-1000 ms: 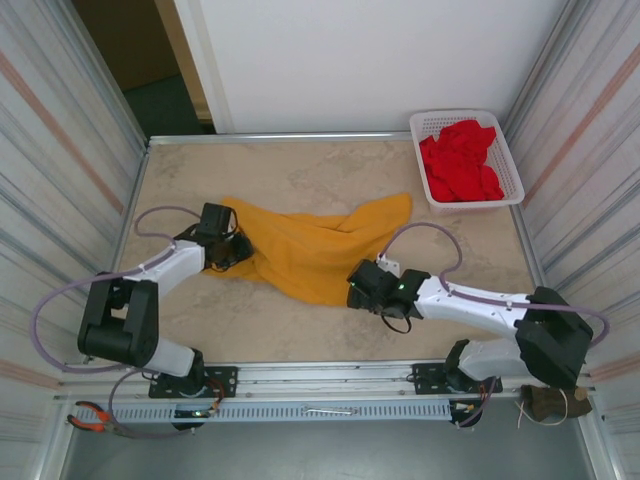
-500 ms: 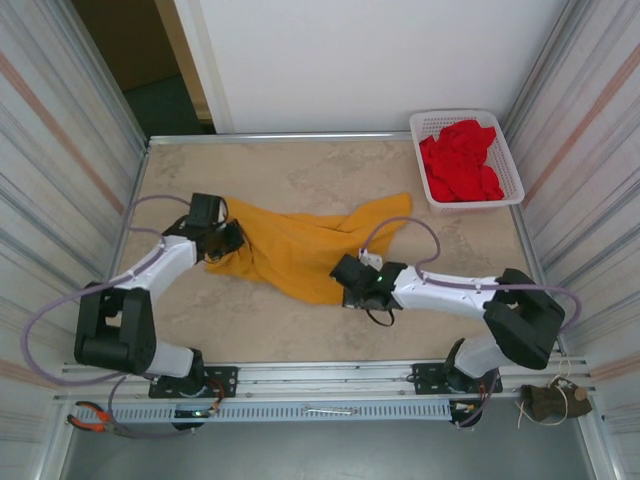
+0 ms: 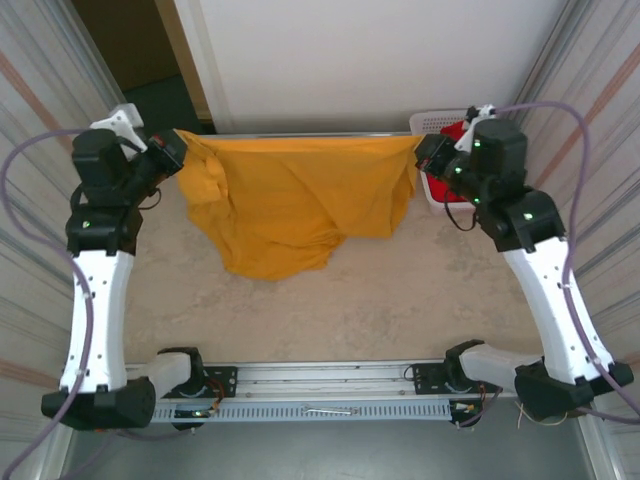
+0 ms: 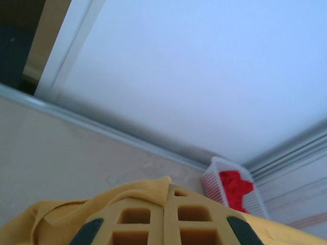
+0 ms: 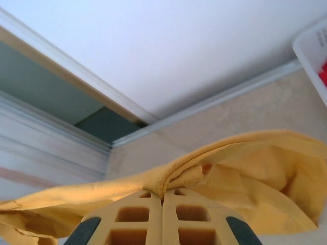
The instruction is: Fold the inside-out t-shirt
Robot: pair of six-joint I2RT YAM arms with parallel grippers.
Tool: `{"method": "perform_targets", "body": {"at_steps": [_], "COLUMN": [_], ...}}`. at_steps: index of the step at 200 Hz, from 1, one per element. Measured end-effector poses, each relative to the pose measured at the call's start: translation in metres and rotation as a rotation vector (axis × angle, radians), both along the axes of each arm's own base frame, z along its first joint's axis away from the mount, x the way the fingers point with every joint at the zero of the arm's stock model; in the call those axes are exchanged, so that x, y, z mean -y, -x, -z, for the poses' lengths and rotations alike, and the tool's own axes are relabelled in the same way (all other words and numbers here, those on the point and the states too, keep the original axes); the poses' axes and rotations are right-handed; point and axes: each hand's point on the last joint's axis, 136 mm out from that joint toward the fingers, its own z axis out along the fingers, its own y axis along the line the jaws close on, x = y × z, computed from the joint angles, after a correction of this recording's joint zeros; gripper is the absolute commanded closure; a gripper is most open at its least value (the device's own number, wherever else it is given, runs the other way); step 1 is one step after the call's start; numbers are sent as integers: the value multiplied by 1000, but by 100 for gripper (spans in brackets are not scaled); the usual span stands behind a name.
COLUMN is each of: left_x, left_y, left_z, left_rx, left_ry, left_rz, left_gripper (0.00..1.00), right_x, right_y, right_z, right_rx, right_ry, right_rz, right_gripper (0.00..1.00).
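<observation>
From overhead: the t-shirt [image 3: 290, 205], crumpled on the table [image 3: 400, 300] a second ago, now hangs spread between the left gripper [image 3: 178, 150] and right gripper [image 3: 425, 152] — ready, likely, to be laid flat. Both arms stand tall, elbows high. Left wrist: jaws clamped on cloth. Right wrist: jaws pinching a hem — tight.

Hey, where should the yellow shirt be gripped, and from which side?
Grip the shirt by its two top corners: left gripper from the left, right gripper from the right. It hangs spread between them, bunched lower edge sagging toward the table.
</observation>
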Motion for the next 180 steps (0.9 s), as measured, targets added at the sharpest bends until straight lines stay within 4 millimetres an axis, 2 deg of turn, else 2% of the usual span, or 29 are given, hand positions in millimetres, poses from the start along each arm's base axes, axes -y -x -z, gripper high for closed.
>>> {"method": "perform_targets", "body": {"at_steps": [63,75,91,104,118,147,165,180], "left_x": [6,7,9,11,12,11,10,10], "left_y": [59,65,65,58,36,-46,-107,-143], "left_z": [-83,-96,-100,-98,-82,-22,30,54], "left_rx": [180,211,218,212,165,-20,-162,-228], "left_ry": [98,106,116,124,128,139,152,171], "left_rz": [19,24,38,50,60,58,48,45], "left_gripper": [100,100,100,100,100,100,100,100], "right_x": [29,33,34,29,19,1,1,5], "right_y": [78,88,92,80,53,-30,-79,-109], "right_z": [-93,-104,-110,-102,-82,-15,30,49], "right_rx": [224,256,281,258,197,6,-107,-162], "right_ry": [-76,-85,-83,-72,-51,20,48,45], "right_rz": [-16,-16,-19,-22,-30,-16,1,9], "right_gripper": [100,100,100,100,100,100,100,100]}}
